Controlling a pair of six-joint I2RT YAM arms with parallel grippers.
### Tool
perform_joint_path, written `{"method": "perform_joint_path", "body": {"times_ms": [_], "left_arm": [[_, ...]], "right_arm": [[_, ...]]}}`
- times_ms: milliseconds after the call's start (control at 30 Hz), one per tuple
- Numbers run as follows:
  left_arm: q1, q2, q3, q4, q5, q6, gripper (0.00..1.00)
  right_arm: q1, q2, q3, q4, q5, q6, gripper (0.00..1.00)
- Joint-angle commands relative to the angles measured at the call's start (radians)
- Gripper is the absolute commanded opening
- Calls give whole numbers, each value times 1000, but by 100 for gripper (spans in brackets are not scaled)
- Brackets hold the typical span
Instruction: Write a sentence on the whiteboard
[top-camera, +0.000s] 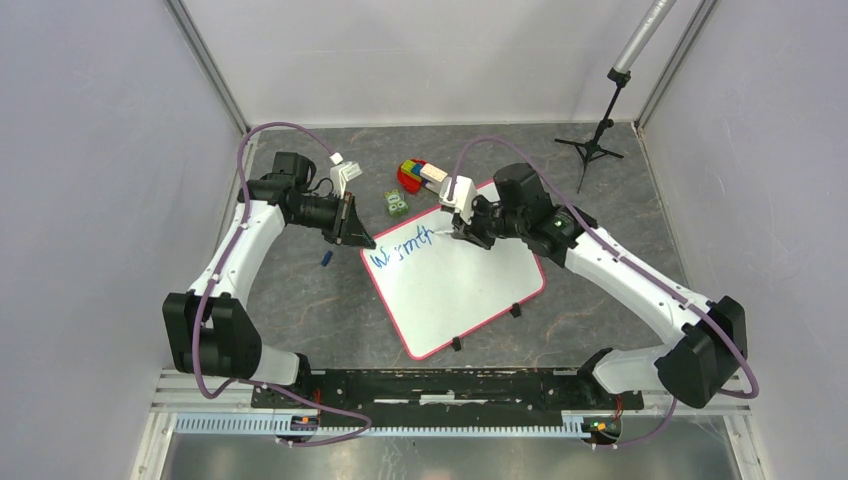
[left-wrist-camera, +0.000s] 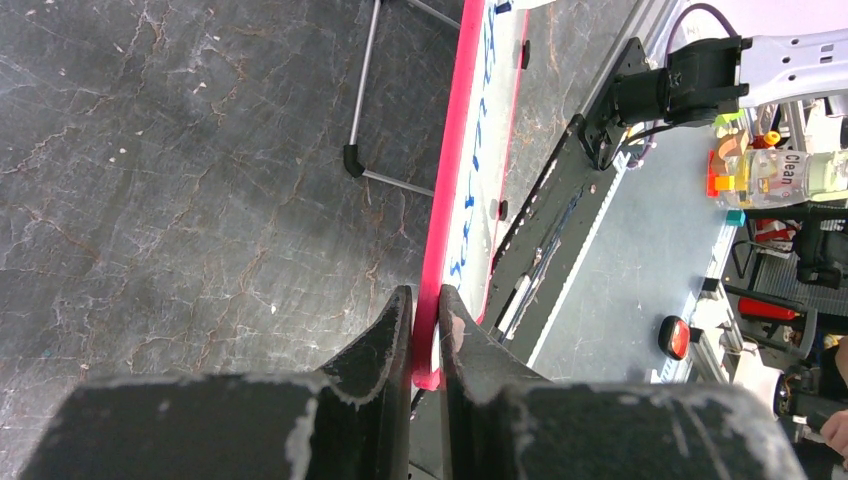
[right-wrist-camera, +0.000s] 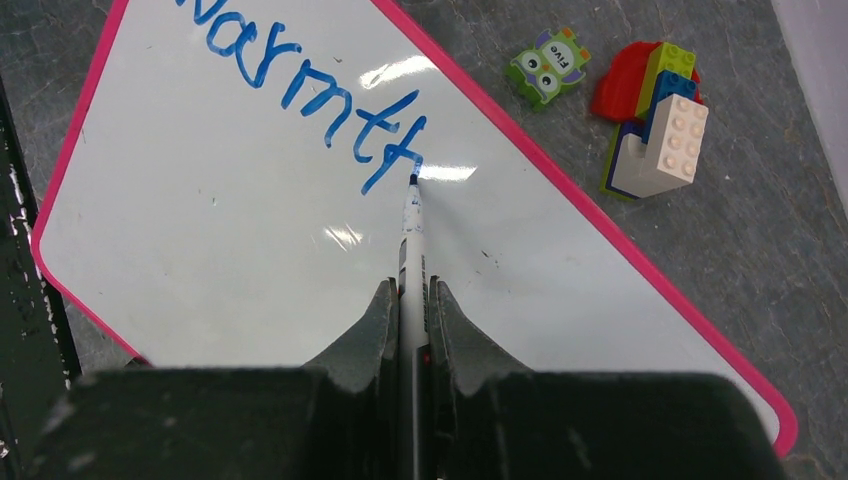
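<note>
My right gripper (right-wrist-camera: 411, 292) is clamped on the marker (right-wrist-camera: 411, 230), tip at the end of the sentence (right-wrist-camera: 300, 90), on the whiteboard (right-wrist-camera: 230, 250). It stands raised off the surface. My left gripper (left-wrist-camera: 427, 300) pinches its corner rim. Risk: the pinch slips, the whiteboard shifts, strokes skew.

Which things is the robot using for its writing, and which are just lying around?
For the job: large white whiteboard with pink rim; blue handwritten lettering; white marker pen in the right gripper; left gripper clamping the rim.
Lying about: green monster tile; colourful toy brick pile; small blue piece; black tripod stand.
</note>
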Motion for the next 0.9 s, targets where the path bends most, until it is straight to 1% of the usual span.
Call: {"method": "perform_joint_path", "body": {"times_ms": [0, 300, 467, 733, 867], "left_arm": [[1, -12, 4, 16, -30, 33, 3], [-5, -17, 4, 15, -29, 33, 2], [-7, -19, 4, 16, -27, 34, 2], [-5, -24, 4, 16, -24, 34, 2], [-6, -24, 2, 16, -22, 34, 2]], "right_arm": [[-7, -27, -27, -14, 7, -8, 0], [1, -62, -39, -39, -41, -9, 0], [-5, -90, 22, -54, -41, -9, 0], [-95, -87, 44, -32, -7, -18, 0], [-104, -81, 46, -13, -8, -15, 0]]}}
